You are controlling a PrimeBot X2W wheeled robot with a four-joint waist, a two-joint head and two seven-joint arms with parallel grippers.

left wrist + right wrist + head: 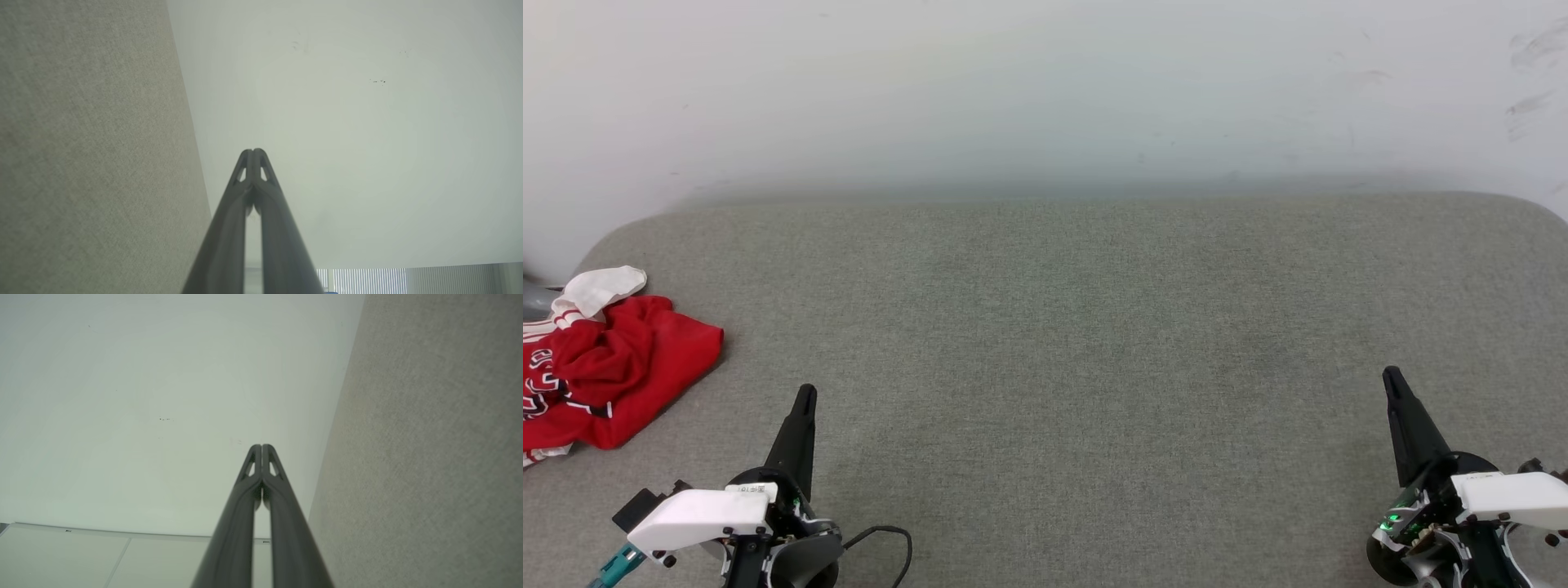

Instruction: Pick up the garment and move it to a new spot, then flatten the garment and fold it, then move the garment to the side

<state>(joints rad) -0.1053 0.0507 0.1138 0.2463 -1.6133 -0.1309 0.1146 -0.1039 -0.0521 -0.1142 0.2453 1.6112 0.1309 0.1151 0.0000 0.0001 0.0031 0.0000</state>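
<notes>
The garment (609, 369), red with a white sleeve and black lettering, lies crumpled at the far left edge of the grey upholstered surface (1078, 327), partly cut off by the frame. My left gripper (805, 394) is shut and empty at the lower left, to the right of the garment and apart from it. At the lower right my right gripper (1390, 377) is shut and empty too. In the left wrist view my left gripper (253, 152) points at the pale wall, tips pressed together. My right gripper (261, 446) looks the same in the right wrist view.
A pale wall (1045, 90) rises behind the grey surface. A black cable (882, 535) loops beside the left wrist. A grey object (535, 300) peeks in at the far left, behind the garment.
</notes>
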